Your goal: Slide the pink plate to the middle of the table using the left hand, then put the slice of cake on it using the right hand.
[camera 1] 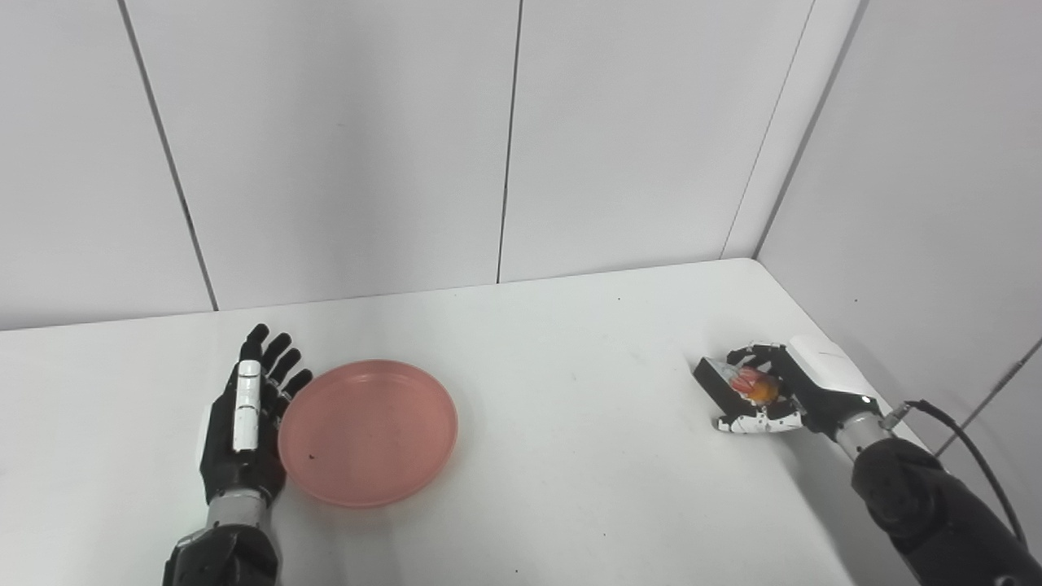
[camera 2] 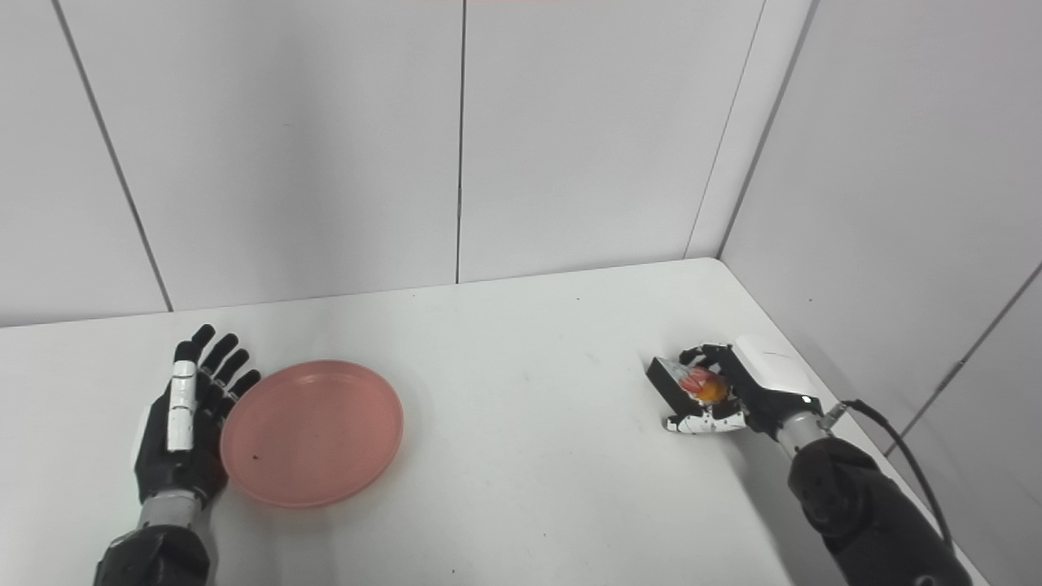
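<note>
Left eye view, round pink plate (camera 1: 368, 433), left hand (camera 1: 244, 423) spread beside, right hand (camera 1: 773, 391) clasping cake slice (camera 1: 745, 384)

Left hand (camera 1: 244, 431) flat, fingers extended; right hand (camera 1: 773, 391) curled.

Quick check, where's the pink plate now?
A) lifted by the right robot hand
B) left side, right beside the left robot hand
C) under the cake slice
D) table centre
B: the pink plate lies flat on the table's left part, its rim against the open left robot hand; the cake slice is far right.
</note>
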Action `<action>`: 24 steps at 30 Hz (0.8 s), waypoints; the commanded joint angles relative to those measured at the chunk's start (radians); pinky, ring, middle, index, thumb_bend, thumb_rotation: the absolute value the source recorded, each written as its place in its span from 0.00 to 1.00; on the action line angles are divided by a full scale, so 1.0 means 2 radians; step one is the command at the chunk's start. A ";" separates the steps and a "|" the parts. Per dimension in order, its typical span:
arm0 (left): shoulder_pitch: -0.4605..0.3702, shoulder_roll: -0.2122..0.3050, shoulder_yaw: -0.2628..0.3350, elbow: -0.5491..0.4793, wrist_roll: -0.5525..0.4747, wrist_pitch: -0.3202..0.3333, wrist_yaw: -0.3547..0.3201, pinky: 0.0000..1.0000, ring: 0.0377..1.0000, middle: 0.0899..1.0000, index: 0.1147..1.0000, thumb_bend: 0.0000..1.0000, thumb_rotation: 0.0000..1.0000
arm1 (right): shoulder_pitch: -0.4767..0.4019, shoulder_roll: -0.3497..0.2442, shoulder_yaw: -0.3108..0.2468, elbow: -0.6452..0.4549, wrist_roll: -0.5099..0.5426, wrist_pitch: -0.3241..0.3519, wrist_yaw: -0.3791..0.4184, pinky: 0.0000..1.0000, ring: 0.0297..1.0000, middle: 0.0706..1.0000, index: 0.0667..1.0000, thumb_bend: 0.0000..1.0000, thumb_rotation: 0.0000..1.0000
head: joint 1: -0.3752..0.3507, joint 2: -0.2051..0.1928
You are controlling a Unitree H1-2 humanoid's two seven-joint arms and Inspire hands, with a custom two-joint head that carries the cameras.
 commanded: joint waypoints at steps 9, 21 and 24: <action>0.007 -0.007 -0.002 0.010 0.003 0.025 0.007 0.81 0.88 0.87 0.88 0.70 0.77 | -0.004 -0.012 0.004 -0.014 -0.028 0.009 -0.015 0.38 0.44 0.51 0.46 0.54 0.00 | 0.003 0.002; 0.006 -0.008 -0.001 0.013 0.002 0.026 0.008 0.79 0.87 0.87 0.88 0.72 0.76 | -0.006 -0.011 -0.003 -0.014 -0.023 0.009 -0.019 0.37 0.40 0.48 0.47 0.52 0.00 | 0.008 -0.004; 0.005 -0.008 -0.002 0.019 0.004 0.022 0.008 0.79 0.87 0.88 0.88 0.71 0.77 | -0.008 -0.009 -0.010 -0.017 -0.006 0.005 -0.013 0.39 0.43 0.51 0.42 0.51 0.00 | 0.010 -0.007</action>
